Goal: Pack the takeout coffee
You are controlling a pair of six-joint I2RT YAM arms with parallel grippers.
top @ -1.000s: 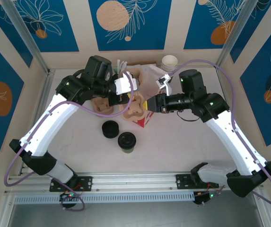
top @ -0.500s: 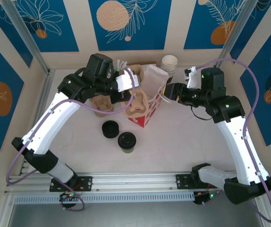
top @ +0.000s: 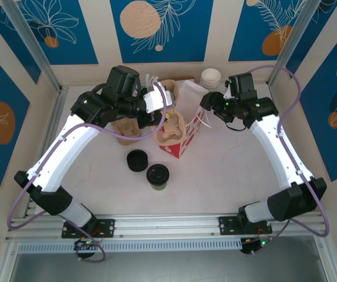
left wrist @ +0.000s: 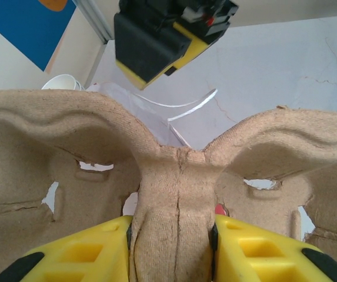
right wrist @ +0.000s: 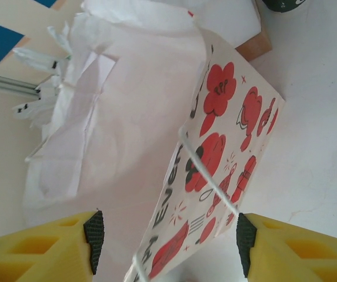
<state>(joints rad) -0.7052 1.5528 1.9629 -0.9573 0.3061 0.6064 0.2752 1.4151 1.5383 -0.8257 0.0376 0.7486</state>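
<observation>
The takeout coffee point(top: 157, 175), a dark cup under a black lid, stands on the table in front of the bag. My left gripper point(left wrist: 171, 235) is shut on the middle ridge of a brown pulp cup carrier point(top: 171, 128) and holds it over the mouth of the white, red-printed paper bag point(top: 190, 126). At the bag's far right edge my right gripper point(top: 206, 104) stands open. In the right wrist view its fingers straddle the bag's printed wall point(right wrist: 227, 135) and white cord handle without touching them.
A low stack of black lids point(top: 136, 160) lies left of the coffee. Lidless cups point(top: 210, 77) are stacked at the back wall. Another pulp carrier point(top: 127, 130) lies under the left arm. White wrappers point(right wrist: 39, 100) lie behind the bag.
My right gripper has opened, let go of the bag's near side and swung back to the bag's far right edge. The left gripper has kept the carrier nearly still.
</observation>
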